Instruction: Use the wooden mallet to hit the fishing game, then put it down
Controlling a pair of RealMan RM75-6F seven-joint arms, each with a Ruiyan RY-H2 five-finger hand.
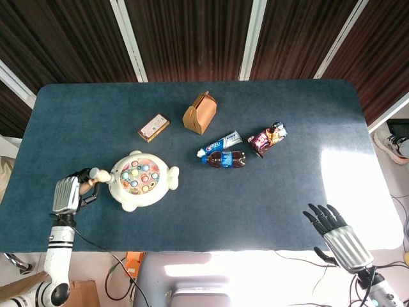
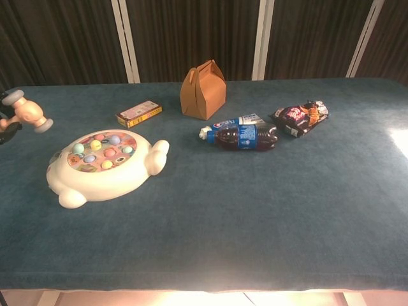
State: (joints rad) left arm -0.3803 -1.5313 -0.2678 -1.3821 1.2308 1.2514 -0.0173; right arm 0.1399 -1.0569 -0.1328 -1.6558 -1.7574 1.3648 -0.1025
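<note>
The fingers [image 1: 82, 176] of the left hand [image 1: 67, 194] are curled around the handle of the wooden mallet [image 1: 97, 176], grasping it near the left edge of the table [image 1: 287, 192]; the mallet's head sticks out past the fingers toward the fishing game [image 1: 142, 180] and, in the head view, sits just beside the game's left rim. In the chest view the mallet [image 2: 27, 112] is raised above the table surface, up and to the left of the fishing game [image 2: 102, 166], apart from it, and the hand itself is mostly cut off by the frame edge. The fishing game lies on the table toward the front left corner. The right hand [image 1: 335, 233] hovers over the front edge near the right corner, its fingers spread apart and released, holding nothing, well apart from the game. Near the table's middle lie a brown paper box [image 1: 200, 113], a small flat box [image 1: 153, 127], a soda bottle [image 1: 227, 158], a toothpaste tube [image 1: 223, 142] and a snack packet [image 1: 267, 138].
</note>
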